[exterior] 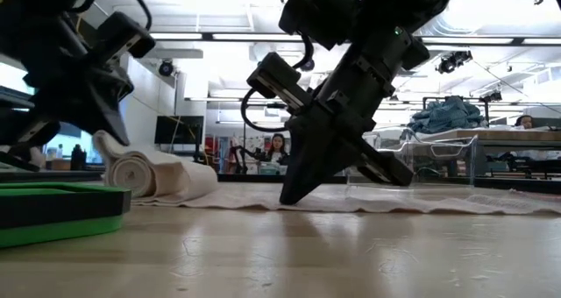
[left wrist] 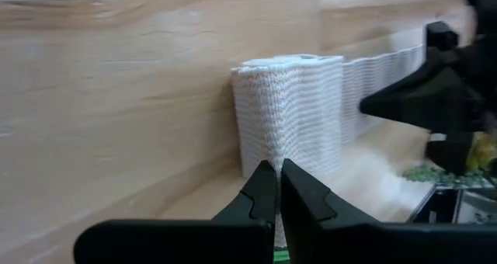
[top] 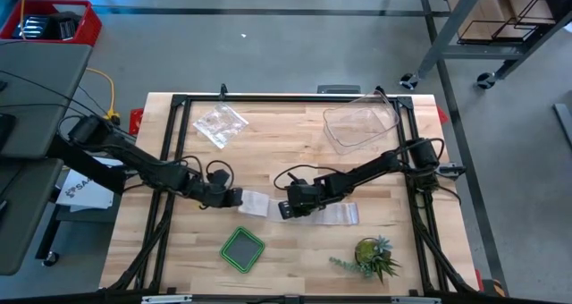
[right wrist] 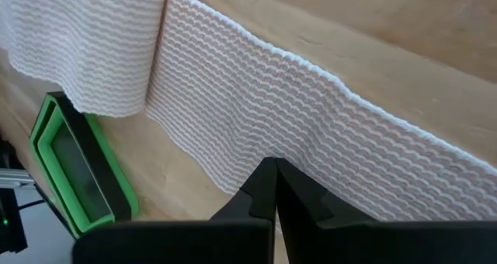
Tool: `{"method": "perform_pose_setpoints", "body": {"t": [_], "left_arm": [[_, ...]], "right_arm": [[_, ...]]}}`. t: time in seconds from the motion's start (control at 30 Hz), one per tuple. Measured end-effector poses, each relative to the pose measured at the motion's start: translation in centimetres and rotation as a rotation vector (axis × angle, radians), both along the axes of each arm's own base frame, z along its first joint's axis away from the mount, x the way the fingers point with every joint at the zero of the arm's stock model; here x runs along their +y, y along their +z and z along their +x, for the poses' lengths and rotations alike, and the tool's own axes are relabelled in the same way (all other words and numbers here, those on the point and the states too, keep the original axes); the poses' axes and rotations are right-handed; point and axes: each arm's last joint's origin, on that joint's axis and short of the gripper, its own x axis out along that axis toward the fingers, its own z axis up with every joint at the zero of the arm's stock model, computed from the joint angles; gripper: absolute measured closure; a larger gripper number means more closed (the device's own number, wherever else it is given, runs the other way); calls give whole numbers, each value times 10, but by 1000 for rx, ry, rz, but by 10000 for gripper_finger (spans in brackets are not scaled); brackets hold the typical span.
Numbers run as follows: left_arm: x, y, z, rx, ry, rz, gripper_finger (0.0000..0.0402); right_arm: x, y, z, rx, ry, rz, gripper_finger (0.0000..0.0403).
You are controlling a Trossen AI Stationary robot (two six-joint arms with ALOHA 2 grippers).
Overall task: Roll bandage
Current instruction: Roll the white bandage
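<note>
While the bandage (top: pixel 304 209) lies across the middle of the table (top: pixel 286 259), both arms reach in toward it from the two sides. On the left, the left gripper (top: pixel 234 198) has its two fingers pressed together with the cloth of the bandage between them. Its tip grips the rolled-up end (exterior: pixel 131 171) of the bandage. It looks like it is there to pull the cloth over and roll it up. A little to the right, the right gripper (top: pixel 288 209) also has its fingers together, with nothing clamped. It points down onto the flat strip (right wrist: pixel 311 132), and I think it presses the cloth to the wood so it cannot slide. More flat strip runs on to the right of it, so there is more to roll. A green lid (top: pixel 242 249) lies nearer, well apart from the roll.
</note>
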Motion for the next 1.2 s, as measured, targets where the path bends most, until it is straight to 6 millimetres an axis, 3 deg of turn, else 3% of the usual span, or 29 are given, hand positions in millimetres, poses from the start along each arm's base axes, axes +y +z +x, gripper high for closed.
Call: {"method": "perform_pose_setpoints", "body": {"t": [0.33, 0.57, 0.8, 0.93, 1.2], "left_arm": [[-2, 15, 24, -27, -49, 45, 401], [-3, 0, 41, -11, -119, 24, 400], [-1, 4, 57, -153, -161, 46, 386], [0, 1, 59, -147, -156, 46, 380], [-2, -11, 73, -204, -180, 8, 330]], "right_arm": [[3, -5, 0, 16, -2, 0, 403], [3, -5, 0, 10, 0, 0, 403], [5, -6, 0, 3, 3, 1, 403], [6, -6, 0, 1, 6, 0, 403], [6, -6, 1, -7, 11, 0, 403]]}}
